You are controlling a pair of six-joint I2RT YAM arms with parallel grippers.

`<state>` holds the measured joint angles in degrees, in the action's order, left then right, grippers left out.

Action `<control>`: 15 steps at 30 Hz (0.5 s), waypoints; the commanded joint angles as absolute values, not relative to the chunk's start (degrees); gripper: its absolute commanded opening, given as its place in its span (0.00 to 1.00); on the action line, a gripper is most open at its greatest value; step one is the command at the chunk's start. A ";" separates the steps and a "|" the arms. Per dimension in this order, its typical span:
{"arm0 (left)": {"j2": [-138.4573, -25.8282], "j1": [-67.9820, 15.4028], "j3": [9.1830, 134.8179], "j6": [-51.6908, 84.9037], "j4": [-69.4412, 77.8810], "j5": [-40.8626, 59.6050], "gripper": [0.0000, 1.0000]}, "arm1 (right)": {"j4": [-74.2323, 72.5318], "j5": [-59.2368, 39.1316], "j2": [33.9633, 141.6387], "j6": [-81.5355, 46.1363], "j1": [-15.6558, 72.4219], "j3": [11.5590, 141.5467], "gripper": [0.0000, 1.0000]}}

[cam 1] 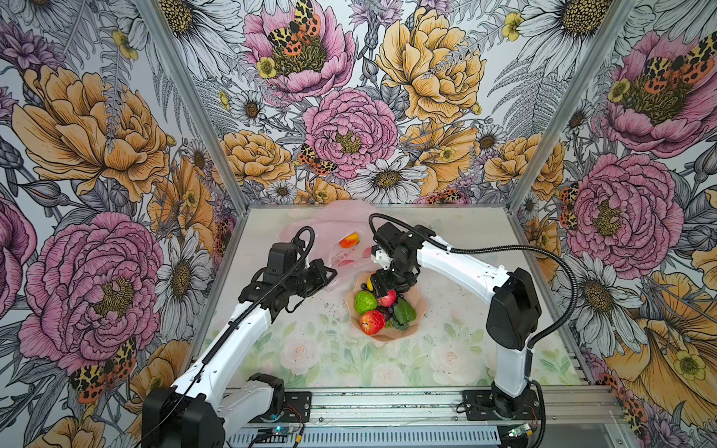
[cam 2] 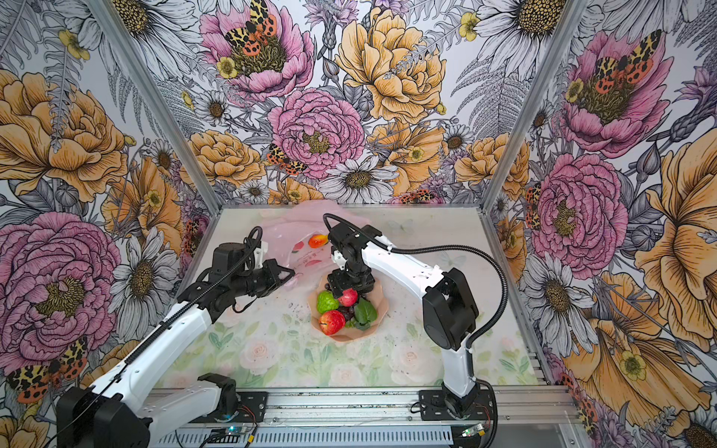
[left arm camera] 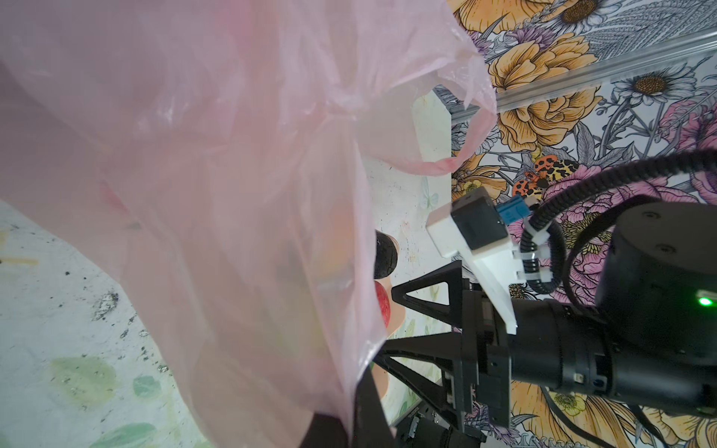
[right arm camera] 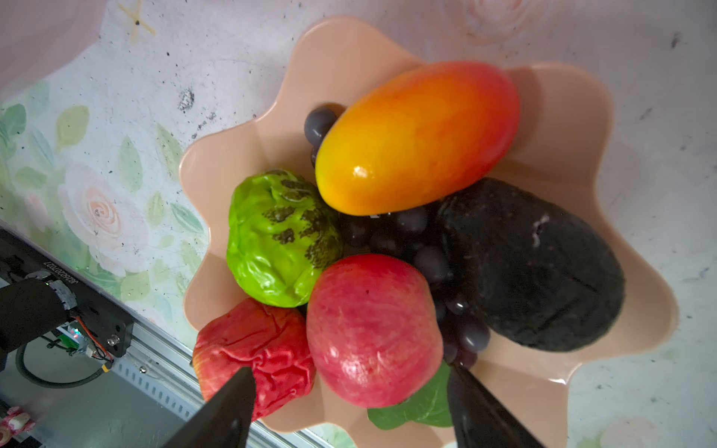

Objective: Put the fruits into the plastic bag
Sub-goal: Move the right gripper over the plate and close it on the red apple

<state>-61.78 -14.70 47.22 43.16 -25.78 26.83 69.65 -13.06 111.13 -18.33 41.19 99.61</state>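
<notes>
Right wrist view: right gripper (right arm camera: 351,366), jaws spread, flanks the apple (right arm camera: 372,322); next squeeze, lift. Left gripper (cam 1: 333,274) apparently clamps plastic bag (cam 1: 322,229).

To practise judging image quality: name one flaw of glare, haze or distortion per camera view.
Right wrist view: a glare spot on the mango; left wrist view: the plastic bag lays a pink haze over what lies behind it; both top views: the frame posts splay outward, wide-angle distortion.
</notes>
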 commanded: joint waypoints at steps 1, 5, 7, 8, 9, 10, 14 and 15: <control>-62.44 -13.93 46.34 43.07 -23.80 26.19 0.00 | 69.95 -12.14 112.12 -17.86 41.53 101.36 0.78; -63.31 -13.76 46.53 42.98 -23.41 26.57 0.00 | 69.94 -12.04 112.78 -17.93 41.48 101.30 0.74; -63.58 -13.62 46.64 42.98 -23.25 26.72 0.00 | 69.96 -12.05 113.09 -17.98 41.48 101.28 0.73; -63.71 -13.55 46.67 42.98 -23.29 26.83 0.00 | 69.96 -12.00 113.22 -17.93 41.48 101.31 0.72; -63.84 -13.50 46.70 42.98 -23.20 26.89 0.00 | 69.96 -11.92 113.35 -17.96 41.48 101.25 0.72; -63.97 -13.45 46.76 42.98 -23.09 27.05 0.00 | 69.86 -11.89 113.44 -17.97 41.48 101.29 0.71; -64.37 -13.26 46.95 42.99 -22.97 27.29 0.00 | 69.87 -11.46 113.89 -17.96 41.48 101.29 0.68; -64.41 -13.27 47.03 42.98 -23.00 27.30 0.00 | 69.87 -11.44 114.02 -17.97 41.48 101.32 0.67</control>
